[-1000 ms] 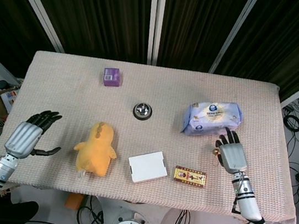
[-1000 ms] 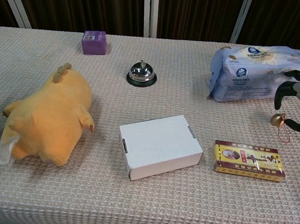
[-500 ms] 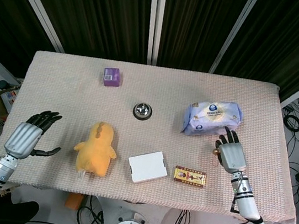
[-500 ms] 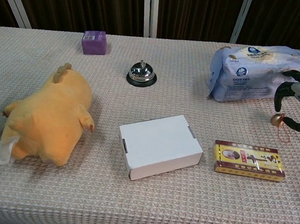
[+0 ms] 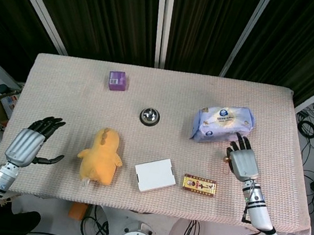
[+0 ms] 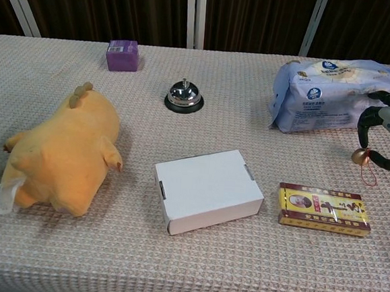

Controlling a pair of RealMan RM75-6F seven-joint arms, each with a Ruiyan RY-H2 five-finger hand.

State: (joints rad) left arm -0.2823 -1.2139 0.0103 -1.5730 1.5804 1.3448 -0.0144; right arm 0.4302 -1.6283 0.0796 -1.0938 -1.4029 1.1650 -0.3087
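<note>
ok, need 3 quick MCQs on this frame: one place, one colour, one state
1. What lies nearest the right hand?
A. small bell
B. purple box
C. plush

2. What colour is the plush?
A. blue
B. yellow-orange
C. white

3. How is the left hand?
A. holding the plush
B. pressing the call bell
C. open, holding nothing

Answers:
1 A: the small bell sits between its curled fingers in the chest view.
2 B: its body is yellow-orange in both views.
3 C: its fingers are spread above the table, apart from the plush.
</note>
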